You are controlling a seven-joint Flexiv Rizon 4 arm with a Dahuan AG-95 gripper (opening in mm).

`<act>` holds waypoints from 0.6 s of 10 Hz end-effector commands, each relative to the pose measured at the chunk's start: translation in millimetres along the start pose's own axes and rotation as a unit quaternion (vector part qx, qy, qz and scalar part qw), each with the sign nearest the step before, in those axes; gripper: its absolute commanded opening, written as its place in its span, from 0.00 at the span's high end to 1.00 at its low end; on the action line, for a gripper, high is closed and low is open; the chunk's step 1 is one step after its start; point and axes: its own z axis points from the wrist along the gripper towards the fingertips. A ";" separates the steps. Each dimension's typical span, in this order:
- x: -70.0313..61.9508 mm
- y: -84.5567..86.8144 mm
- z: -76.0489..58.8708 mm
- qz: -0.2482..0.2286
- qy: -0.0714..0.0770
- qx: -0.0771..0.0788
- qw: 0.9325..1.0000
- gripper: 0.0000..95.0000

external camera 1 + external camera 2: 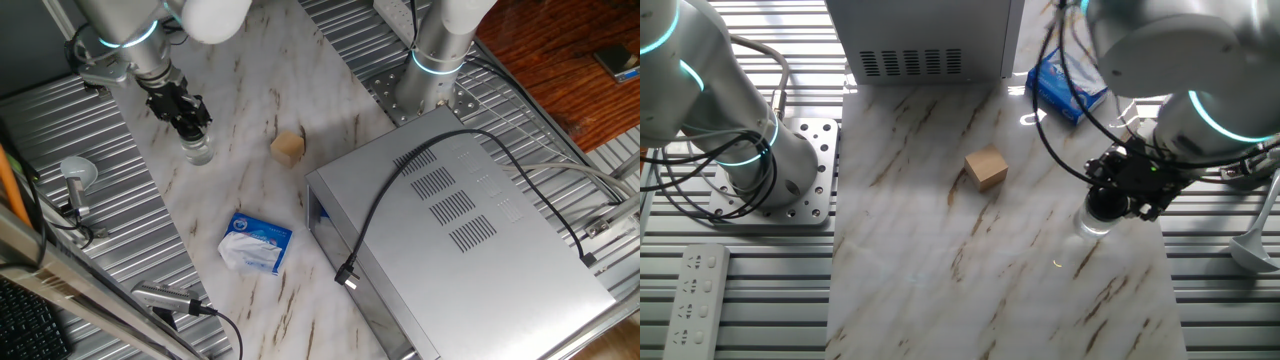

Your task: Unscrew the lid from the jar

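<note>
Clear glass jar (199, 150) stands upright on the marble counter (250, 120), left of the tan cube (287, 148). The pincer (189, 124) comes straight down, seemingly clamped around the black lid (1106, 203), aligned for twisting it off.

Gripper (190, 125) sits right on top of the jar (198, 150), so no way in from above there; whether the fingers actually pinch the lid (1103, 203) is hard to tell, prob. yes. Nearest obstacle is the tan cube (288, 147), near but apart, w/ bare marble between. Blue-and-white packet (256, 243) lies further down the slab, well apart from the jar. Big grey metal box (460, 235) w/ black cable (400, 190) draped over it blocks the far side. Second arm's base (780, 175) stands off the marble, on the ribbed table (120, 210).
</note>
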 end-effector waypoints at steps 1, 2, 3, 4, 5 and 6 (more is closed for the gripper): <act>1.7 2.2 -0.4 0.000 0.005 -0.010 1.000 1.00; 1.1 1.6 -0.7 0.003 0.011 -0.020 1.000 1.00; 1.0 1.6 -0.7 0.005 0.013 -0.023 1.000 1.00; 0.9 1.4 -0.3 0.008 0.013 -0.026 1.000 1.00; 0.9 1.3 -0.1 0.010 0.015 -0.028 0.999 1.00; 0.8 1.3 -0.1 0.010 0.016 -0.031 0.999 1.00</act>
